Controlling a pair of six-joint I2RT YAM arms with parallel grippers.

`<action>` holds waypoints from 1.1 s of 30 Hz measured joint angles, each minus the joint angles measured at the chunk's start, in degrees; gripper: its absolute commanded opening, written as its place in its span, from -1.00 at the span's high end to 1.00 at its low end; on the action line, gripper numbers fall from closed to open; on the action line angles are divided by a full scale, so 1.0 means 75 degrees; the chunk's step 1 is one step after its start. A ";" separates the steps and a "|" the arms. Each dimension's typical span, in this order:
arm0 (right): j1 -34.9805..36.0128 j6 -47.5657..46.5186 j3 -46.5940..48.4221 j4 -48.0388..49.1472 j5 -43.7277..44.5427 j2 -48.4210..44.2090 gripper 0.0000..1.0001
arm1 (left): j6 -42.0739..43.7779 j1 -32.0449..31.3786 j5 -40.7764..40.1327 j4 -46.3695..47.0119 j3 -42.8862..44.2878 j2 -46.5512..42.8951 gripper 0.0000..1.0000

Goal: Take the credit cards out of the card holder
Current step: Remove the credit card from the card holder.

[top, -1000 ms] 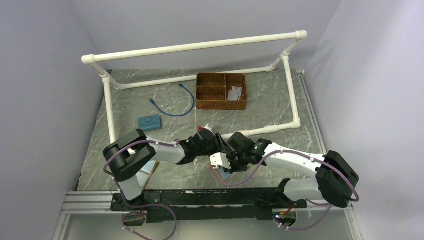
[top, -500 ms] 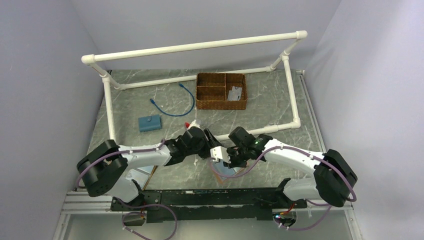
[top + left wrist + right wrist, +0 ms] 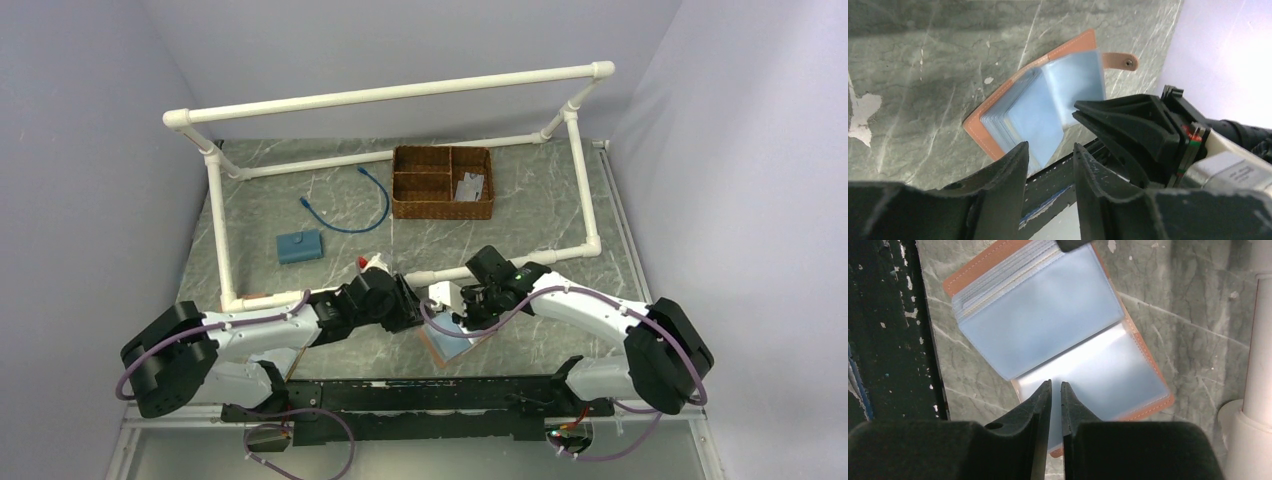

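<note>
The card holder lies open on the table near the front edge, reddish-brown leather with grey-blue plastic sleeves. It also shows in the top view and the left wrist view. Thin yellowish edges of credit cards show in the sleeve stack on one half. My right gripper hovers right over the fold, jaws almost closed with nothing seen between them; in the top view it is above the holder. My left gripper is open and empty beside the holder's edge.
A wicker basket stands at the back with a small grey item in it. A blue cable and a small blue wallet lie at the back left. A white pipe frame surrounds the work area. A black rail runs along the front.
The left arm has swung down and to the left, its gripper drawing back from the holder. The right gripper has shifted slightly away. The open holder now lies partly uncovered on the table.
</note>
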 measured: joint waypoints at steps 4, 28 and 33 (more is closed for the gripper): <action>-0.0169 0.0061 0.0041 -0.0055 -0.0076 0.0082 0.71 | -0.0152 -0.0137 0.0064 -0.0079 0.0041 0.0032 0.53; -0.0268 0.0207 0.0079 -0.0061 -0.0172 0.0143 0.72 | -0.0848 -0.0799 0.0102 -0.1320 0.1355 0.1716 0.27; -0.0268 0.0210 0.0079 -0.0061 -0.0172 0.0143 0.72 | -0.0901 -0.0799 0.0093 -0.1326 0.1370 0.1807 0.27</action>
